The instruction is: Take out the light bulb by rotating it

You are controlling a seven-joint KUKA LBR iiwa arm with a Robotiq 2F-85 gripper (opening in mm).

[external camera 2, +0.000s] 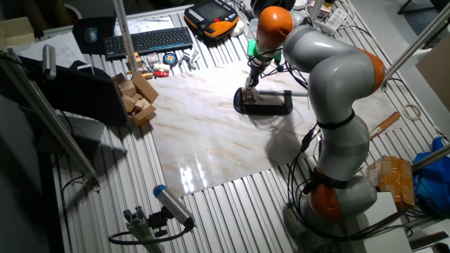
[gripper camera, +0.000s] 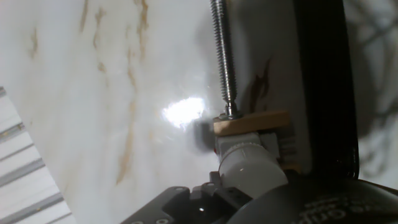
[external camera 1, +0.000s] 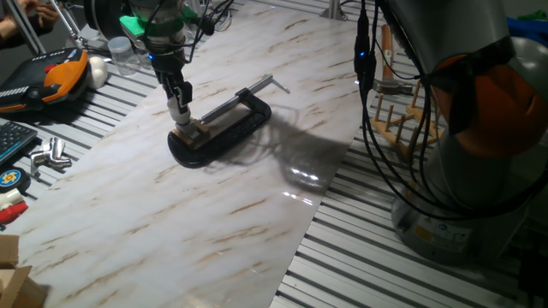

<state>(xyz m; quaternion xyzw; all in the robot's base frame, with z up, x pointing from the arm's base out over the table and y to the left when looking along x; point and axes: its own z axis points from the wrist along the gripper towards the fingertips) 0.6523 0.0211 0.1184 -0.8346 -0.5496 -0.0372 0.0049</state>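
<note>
The gripper hangs straight down in the upper left of one fixed view, its two black fingers pinching the light bulb, which shows as a small pale shape between the fingertips directly above the tan wooden block. That block sits clamped in the black C-clamp, whose silver screw runs up and to the right. The clamp lies on a white marble-patterned board streaked with tan veins, which catches a bright glare low and right of center. The board rests on a slatted metal table. Around it the bench is crowded: an orange-and-black handheld pendant at upper left, a keyboard at the top of the other fixed view, small wooden blocks at the board's left corner there, and the grey-and-orange arm bending across from the right. In the hand view the bulb appears low and right of center as a frosted white, rounded body, slightly blurred, pointing toward the wooden block edge, beside the threaded screw descending from the top; its metal base cannot be made out there.
</note>
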